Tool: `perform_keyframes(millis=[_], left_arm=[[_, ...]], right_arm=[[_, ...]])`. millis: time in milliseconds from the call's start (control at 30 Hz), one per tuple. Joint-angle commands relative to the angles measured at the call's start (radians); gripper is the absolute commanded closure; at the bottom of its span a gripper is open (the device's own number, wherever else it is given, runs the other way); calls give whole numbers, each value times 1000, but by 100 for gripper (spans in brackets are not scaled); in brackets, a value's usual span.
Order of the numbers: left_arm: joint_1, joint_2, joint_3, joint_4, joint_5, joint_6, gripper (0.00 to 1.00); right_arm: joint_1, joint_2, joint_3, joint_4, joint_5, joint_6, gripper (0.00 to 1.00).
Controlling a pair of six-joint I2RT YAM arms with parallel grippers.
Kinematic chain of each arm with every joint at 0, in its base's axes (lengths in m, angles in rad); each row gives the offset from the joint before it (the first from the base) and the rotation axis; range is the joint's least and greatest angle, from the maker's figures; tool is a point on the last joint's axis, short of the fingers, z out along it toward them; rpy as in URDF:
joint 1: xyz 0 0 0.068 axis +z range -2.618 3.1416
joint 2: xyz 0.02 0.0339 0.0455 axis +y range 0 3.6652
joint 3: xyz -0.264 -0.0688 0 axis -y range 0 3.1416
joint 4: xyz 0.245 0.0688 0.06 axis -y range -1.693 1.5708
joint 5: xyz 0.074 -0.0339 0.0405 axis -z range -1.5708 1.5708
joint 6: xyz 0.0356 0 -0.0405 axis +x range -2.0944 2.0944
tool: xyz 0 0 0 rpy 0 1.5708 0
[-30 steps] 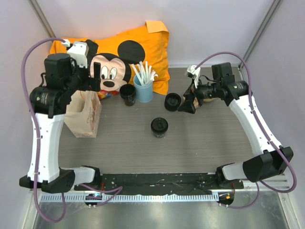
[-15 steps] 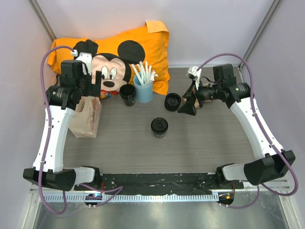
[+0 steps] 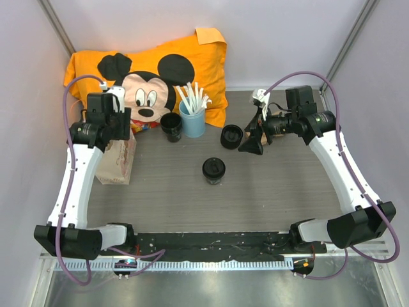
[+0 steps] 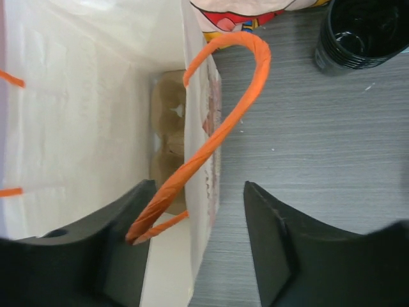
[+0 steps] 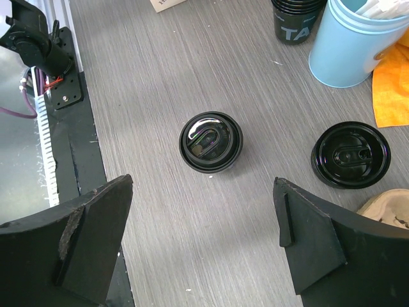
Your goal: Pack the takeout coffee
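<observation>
Nothing is packed yet: the takeout coffee (image 3: 213,169) stands mid-table, well apart from the paper bag (image 3: 117,160). The left gripper (image 4: 198,195) straddles the bag's wall and orange handle (image 4: 238,96), its jaws apart and unclamped. The right gripper (image 5: 201,185) hangs released near the coffee, holding nothing.

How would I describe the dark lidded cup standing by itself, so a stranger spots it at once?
Find the orange Mickey Mouse pillow at the back of the grey table, then come forward past the blue cup of white sticks. The lidded cup stands alone mid-table; the open black cup sits beside the blue one, and a stack of black lids sits farther back.
</observation>
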Motion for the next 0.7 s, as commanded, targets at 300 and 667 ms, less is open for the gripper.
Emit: perform_keyframes(millis=[300, 667], left_arm=[[6, -43, -65, 70, 71, 9, 69], [6, -52, -65, 66, 92, 28, 92]], right_arm=[[6, -14, 11, 26, -14, -10, 4], [12, 15, 46, -29, 20, -54, 9]])
